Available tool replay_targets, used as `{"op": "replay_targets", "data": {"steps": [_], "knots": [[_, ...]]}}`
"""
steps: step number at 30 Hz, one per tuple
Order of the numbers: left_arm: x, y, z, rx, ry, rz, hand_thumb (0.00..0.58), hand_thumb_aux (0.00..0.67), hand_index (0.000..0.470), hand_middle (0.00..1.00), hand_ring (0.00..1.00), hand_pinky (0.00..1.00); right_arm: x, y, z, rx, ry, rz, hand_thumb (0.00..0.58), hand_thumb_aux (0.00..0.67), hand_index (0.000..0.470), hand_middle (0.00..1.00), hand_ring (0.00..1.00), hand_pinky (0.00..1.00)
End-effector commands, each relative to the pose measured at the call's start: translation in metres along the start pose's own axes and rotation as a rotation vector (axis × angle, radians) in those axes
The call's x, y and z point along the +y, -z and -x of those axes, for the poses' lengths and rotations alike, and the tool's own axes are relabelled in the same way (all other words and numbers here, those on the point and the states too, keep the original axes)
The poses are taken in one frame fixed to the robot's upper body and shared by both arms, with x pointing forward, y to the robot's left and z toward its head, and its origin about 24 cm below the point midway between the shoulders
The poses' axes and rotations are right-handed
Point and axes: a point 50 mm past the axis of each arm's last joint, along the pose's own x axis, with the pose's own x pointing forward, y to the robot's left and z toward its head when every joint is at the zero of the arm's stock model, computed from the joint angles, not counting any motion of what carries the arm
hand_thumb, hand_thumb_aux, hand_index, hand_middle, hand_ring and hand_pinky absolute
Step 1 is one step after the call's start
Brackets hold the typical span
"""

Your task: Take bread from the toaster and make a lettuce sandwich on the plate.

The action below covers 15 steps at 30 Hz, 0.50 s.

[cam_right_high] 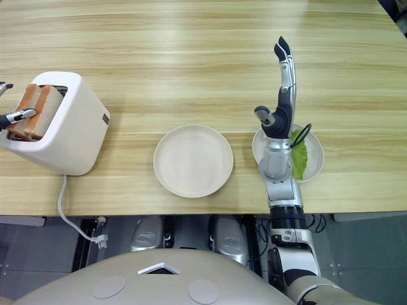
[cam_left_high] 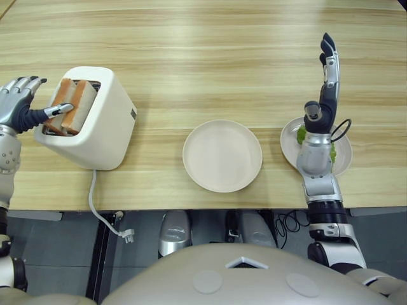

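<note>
A: Though laid against the bread (cam_left_high: 71,105) in the toaster (cam_left_high: 102,127) at middle left, the left hand (cam_left_high: 18,105) does not grip it.
B: Slices upright in the slots?
A: Yes, poking above the top.
B: And the right hand (cam_left_high: 325,79)?
A: Stretched out straight, holding nothing, above lettuce (cam_right_high: 299,164) on a small plate (cam_right_high: 315,149) at right.
B: Main plate (cam_left_high: 222,155)?
A: Lower centre of the table (cam_left_high: 222,57), between toaster and lettuce.

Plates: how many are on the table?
2. One empty plate sits in the middle, right of the toaster; a second plate, holding lettuce, lies partly under the right hand.
</note>
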Motion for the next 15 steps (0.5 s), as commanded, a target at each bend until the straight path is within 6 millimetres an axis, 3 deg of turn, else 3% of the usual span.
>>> {"op": "replay_targets", "data": {"steps": [1, 15], "knots": [[-0.0129, 0.0121, 0.0075, 0.048, 0.057, 0.017, 0.0, 0.0, 0.0, 0.0, 0.0, 0.0, -0.0023, -0.0003, -0.0001, 0.001, -0.002, 0.012, 0.0, 0.0, 0.0, 0.0, 0.0, 0.0], [-0.0152, 0.0216, 0.0147, 0.084, 0.058, 0.039, 0.0, 0.0, 0.0, 0.0, 0.0, 0.0, -0.0032, 0.0008, 0.001, 0.004, -0.012, 0.029, 0.0, 0.0, 0.0, 0.0, 0.0, 0.0]]}}
